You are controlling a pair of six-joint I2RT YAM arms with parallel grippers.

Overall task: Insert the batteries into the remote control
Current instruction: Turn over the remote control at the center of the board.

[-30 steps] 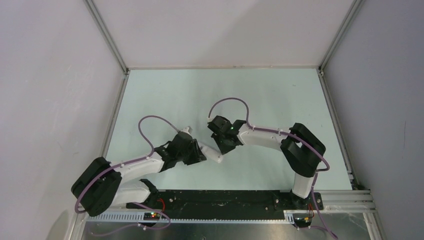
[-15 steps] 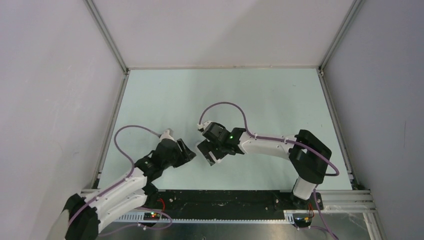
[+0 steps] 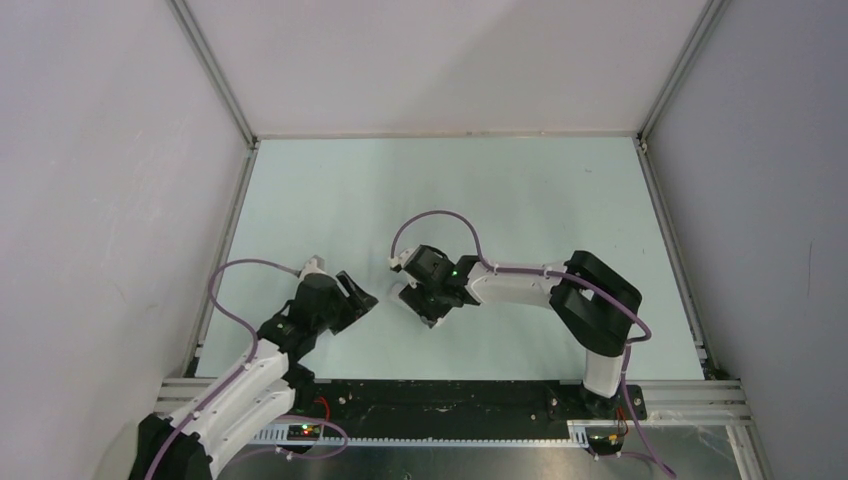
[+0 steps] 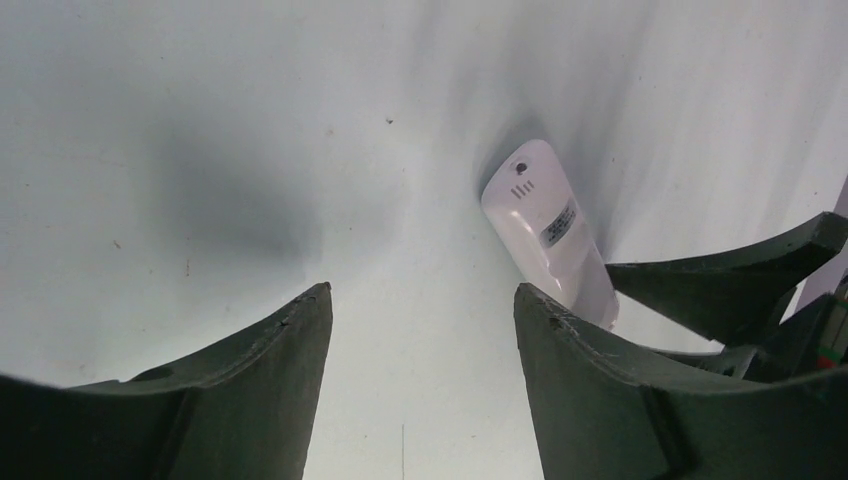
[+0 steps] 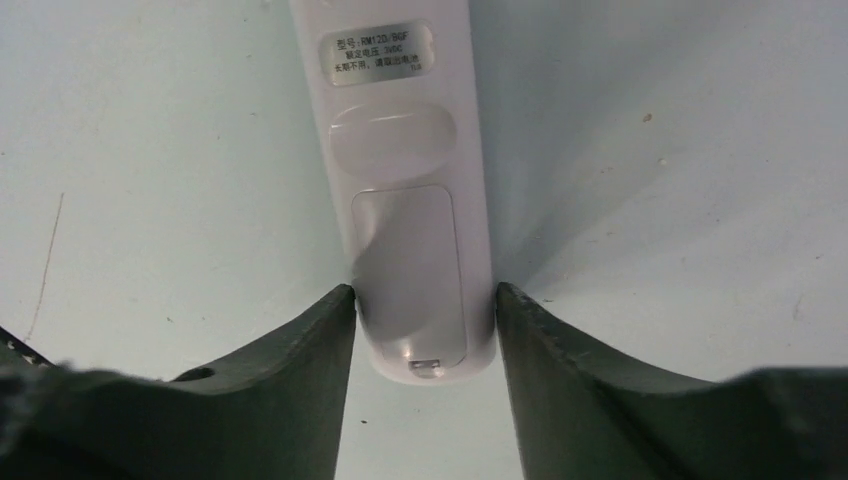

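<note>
Remote control [image 3: 410, 298], a small white rectangular plastic unit with rounded ends, is located just left of centre on the pale green table surface [image 3: 520, 200], near the front edge and between the two arms. At the left, the black two-finger left gripper [image 3: 362, 297] points toward the remote control but stands apart from it. In the left wrist view the left gripper [image 4: 420, 300] is released: its dark fingers [image 4: 270, 380] are spread wide with only bare table between them. The same view shows the remote control [image 4: 545, 225] beyond the right-hand finger, one rounded end pointing away and a small label on its upper face. To the right, the black two-finger right gripper [image 3: 420, 305] is closed around the remote control. In the right wrist view the right gripper [image 5: 425, 295] grasps the battery cover end of the remote control [image 5: 405, 230], with one dark finger [image 5: 300, 370] pressed against each long edge. The back of the remote control faces that camera. It carries a silver printed label [image 5: 376, 53], an oval recess [image 5: 393, 142] below the label and a rectangular battery cover panel [image 5: 408, 270] seated flush in the body. A small latch tab [image 5: 428, 367] shows at the gripped end. Whether the remote control rests on the table or is held just above it cannot be determined. A purple cable [image 3: 435, 217] loops over the right wrist.
</note>
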